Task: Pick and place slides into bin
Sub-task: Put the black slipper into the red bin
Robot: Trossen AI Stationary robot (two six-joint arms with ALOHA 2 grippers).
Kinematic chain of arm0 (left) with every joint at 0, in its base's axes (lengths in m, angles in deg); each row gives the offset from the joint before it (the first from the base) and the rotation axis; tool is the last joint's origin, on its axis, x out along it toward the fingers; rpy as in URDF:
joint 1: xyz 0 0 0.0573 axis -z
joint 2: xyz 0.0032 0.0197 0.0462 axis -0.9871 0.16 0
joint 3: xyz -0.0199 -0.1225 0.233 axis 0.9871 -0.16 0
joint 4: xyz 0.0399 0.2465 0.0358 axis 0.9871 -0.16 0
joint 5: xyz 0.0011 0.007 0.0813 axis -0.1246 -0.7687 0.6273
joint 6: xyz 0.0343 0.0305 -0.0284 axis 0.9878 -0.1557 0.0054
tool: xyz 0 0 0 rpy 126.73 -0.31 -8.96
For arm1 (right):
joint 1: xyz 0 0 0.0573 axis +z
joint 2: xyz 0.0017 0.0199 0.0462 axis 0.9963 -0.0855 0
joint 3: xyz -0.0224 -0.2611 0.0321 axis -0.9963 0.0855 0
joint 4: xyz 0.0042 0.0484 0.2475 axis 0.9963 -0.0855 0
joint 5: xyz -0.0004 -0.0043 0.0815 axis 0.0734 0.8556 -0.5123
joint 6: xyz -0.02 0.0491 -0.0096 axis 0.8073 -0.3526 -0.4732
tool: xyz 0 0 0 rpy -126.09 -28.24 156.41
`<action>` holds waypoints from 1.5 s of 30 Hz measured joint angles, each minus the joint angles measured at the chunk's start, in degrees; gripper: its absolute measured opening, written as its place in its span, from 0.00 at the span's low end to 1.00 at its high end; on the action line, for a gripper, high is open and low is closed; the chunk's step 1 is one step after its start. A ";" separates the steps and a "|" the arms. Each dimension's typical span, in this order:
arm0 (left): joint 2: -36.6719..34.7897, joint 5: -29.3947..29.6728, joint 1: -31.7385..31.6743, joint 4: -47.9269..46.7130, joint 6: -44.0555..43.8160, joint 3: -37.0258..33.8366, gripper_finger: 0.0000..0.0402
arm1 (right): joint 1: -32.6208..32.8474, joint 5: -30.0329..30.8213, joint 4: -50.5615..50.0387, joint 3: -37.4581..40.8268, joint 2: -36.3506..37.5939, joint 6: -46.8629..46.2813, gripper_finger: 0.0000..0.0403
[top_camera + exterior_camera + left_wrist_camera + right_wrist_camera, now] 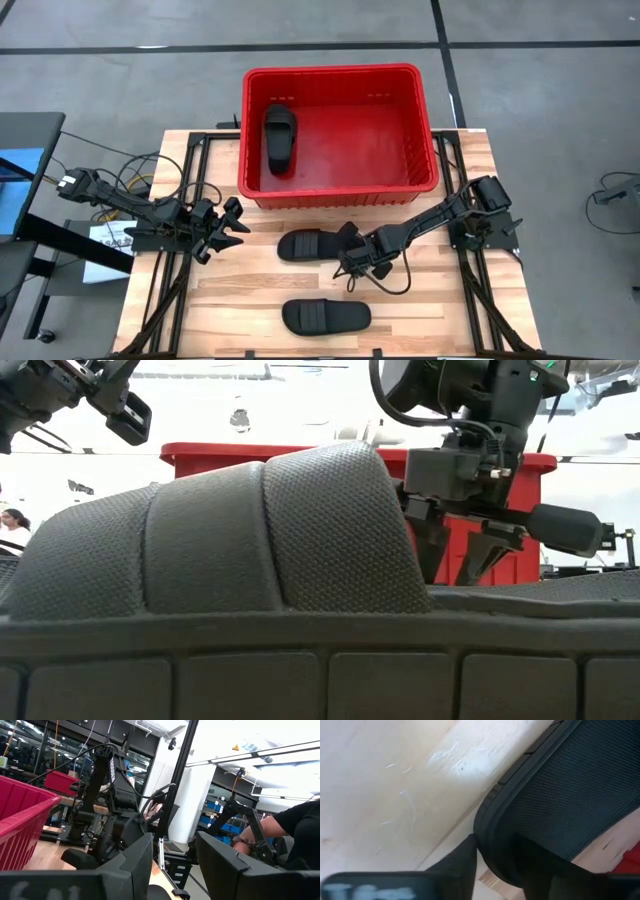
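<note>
One slide point(312, 245) lies on the wooden table point(430, 310) in front of the bin point(340, 190), its near edge between the fingers of the right gripper point(352, 262). The jaws straddle its rim, one finger point(457, 860) outside against the sole; a firm clamp cannot be told. Another slide point(325, 317) lies nearer the table's front edge, and one slide point(279, 138) is inside the bin. The left gripper point(228, 228) hovers open, well apart to the side.
</note>
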 joint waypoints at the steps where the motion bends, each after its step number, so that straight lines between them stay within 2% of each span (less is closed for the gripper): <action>1: 0.01 0.00 0.01 -0.01 0.00 0.01 0.35 | 0.00 -0.06 -0.22 0.00 -0.02 0.00 0.24; 5: 0.01 0.00 0.01 -0.02 0.00 0.01 0.35 | 0.00 -0.35 -0.39 0.00 -0.02 -1.27 0.07; 6: -0.01 0.00 0.01 0.00 0.00 0.00 0.35 | 0.00 -0.38 -0.39 0.00 -0.02 -1.62 0.06; 14: -0.01 0.00 0.01 -0.83 0.00 0.01 0.35 | 0.05 -1.20 -1.86 -0.90 -0.16 -6.72 0.04; 36: -0.01 0.01 0.02 -1.27 -0.03 0.01 0.35 | 2.61 -0.72 -13.02 -9.94 0.00 -3.01 0.02; 45: -0.01 0.00 0.00 -1.27 -0.44 0.01 0.35 | 3.96 -0.57 -19.53 -16.81 0.13 -2.99 0.01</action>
